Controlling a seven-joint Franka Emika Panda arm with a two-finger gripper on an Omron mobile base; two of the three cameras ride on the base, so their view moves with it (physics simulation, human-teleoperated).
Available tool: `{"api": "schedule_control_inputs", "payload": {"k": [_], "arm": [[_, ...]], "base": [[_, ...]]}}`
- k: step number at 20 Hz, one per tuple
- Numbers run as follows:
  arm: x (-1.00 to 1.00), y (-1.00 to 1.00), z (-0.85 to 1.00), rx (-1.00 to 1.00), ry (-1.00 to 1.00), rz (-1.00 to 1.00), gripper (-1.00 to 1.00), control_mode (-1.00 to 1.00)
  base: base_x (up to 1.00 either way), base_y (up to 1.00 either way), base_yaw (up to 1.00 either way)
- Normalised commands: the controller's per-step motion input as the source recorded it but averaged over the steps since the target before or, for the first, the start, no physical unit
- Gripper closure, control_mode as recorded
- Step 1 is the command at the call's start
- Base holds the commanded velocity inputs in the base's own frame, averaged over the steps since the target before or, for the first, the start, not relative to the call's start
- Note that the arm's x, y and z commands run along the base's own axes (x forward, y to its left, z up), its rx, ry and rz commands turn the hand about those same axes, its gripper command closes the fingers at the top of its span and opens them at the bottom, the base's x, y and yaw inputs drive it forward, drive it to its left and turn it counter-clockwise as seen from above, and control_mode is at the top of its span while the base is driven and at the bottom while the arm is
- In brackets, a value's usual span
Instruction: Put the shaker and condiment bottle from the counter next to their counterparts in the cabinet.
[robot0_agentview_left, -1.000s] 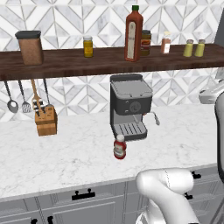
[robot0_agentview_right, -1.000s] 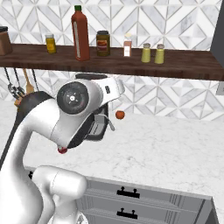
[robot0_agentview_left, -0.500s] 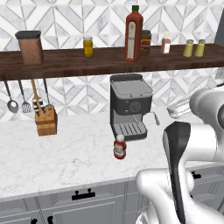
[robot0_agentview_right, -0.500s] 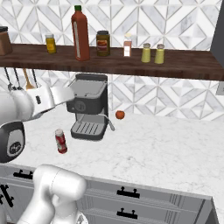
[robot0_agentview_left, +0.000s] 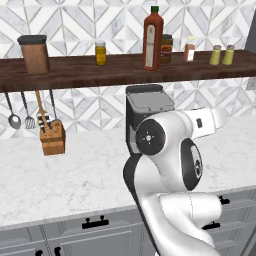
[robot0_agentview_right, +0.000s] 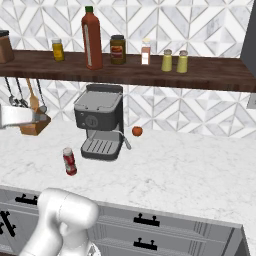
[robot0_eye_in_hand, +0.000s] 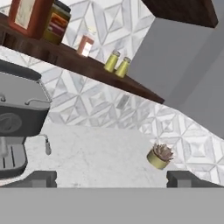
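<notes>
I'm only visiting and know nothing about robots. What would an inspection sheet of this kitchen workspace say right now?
Surface: white marble counter, no spills seen.
Job's things: condiment bottle upright on the counter, in front of the coffee machine and to its left; pair of yellow-green shakers side by side on the cabinet shelf; tall red bottle on the same shelf.
Clutter: small red round fruit beside the machine; knife block; hanging utensils; potted plant.
Grippers: gripper open, holding nothing.
Cables: nothing seen.
Surroundings: patterned tile wall; grey drawers below.
</notes>
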Motion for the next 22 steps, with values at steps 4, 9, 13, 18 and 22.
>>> {"api": "schedule_control_inputs", "payload": {"k": [4,9,13,18,22], "arm": [[0.22,0.3,-0.89,-0.06,-0.28,-0.06,-1.0,-1.0],[0.0,0.5,-0.4,-0.04,-0.1,-0.09,-1.0,-1.0],[-0.02,0.19,-0.54,-0.01,-0.18,-0.17,-1.0,-1.0],[-0.01,-0.13,-0.58,0.01,-0.11,-0.01,-1.0,-1.0],[-0.05,0.08,-0.55,0.0,-0.15,0.02,-1.0,-1.0]], "base": [[0.0,0.0,0.0],[0.0,0.0,0.0],[0.0,0.0,0.0],[0.0,0.0,0.0],[0.0,0.0,0.0]]}}
